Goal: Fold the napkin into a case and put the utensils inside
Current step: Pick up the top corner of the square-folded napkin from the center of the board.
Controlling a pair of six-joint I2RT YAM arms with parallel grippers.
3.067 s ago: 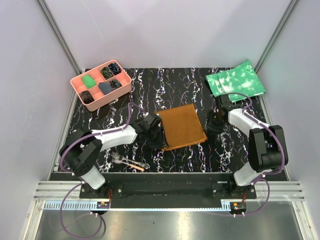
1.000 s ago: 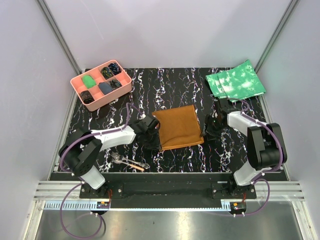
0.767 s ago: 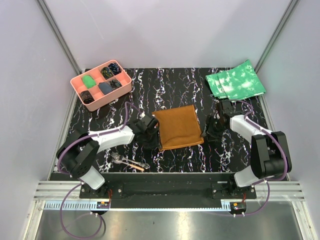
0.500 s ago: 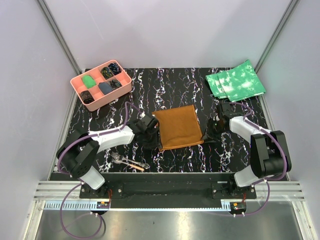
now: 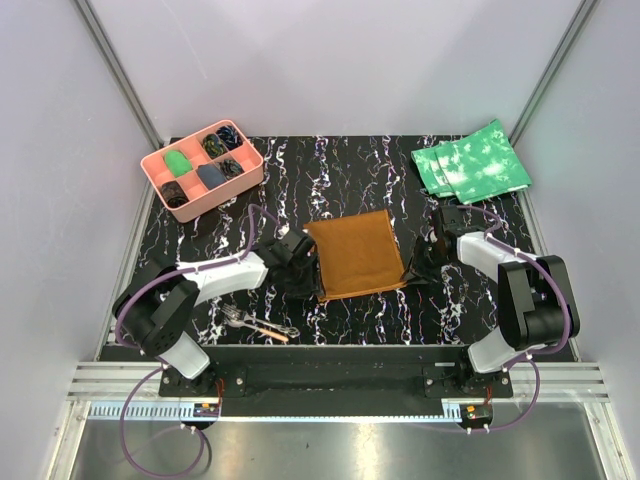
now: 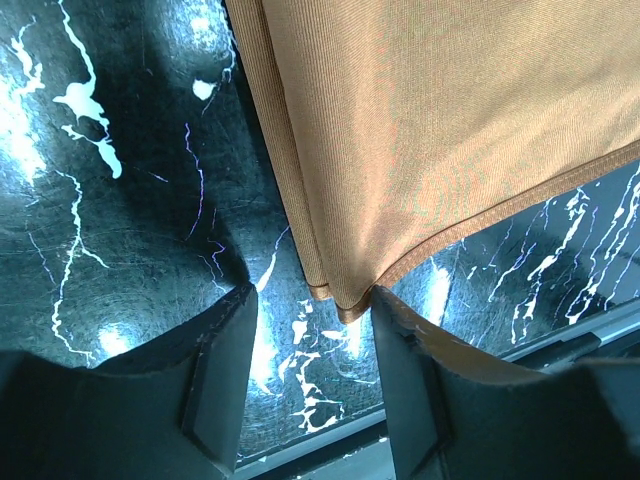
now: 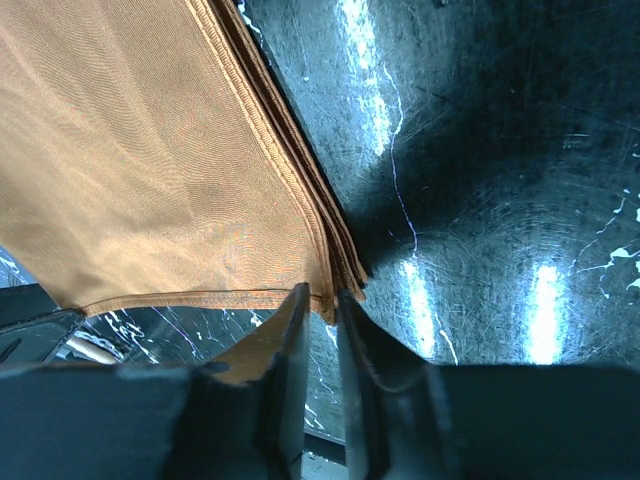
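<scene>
napkin (image 5: 355, 254) lies flat on the table (image 5: 340, 170), utensils (image 5: 255, 323) off its near-left corner; left gripper (image 6: 310, 305) jaws apart straddling that corner, right gripper (image 7: 322, 310) jaws nearly together around its near-right corner, bite unclear, so I'd pinch all layers both sides, then lift evenly.
</scene>
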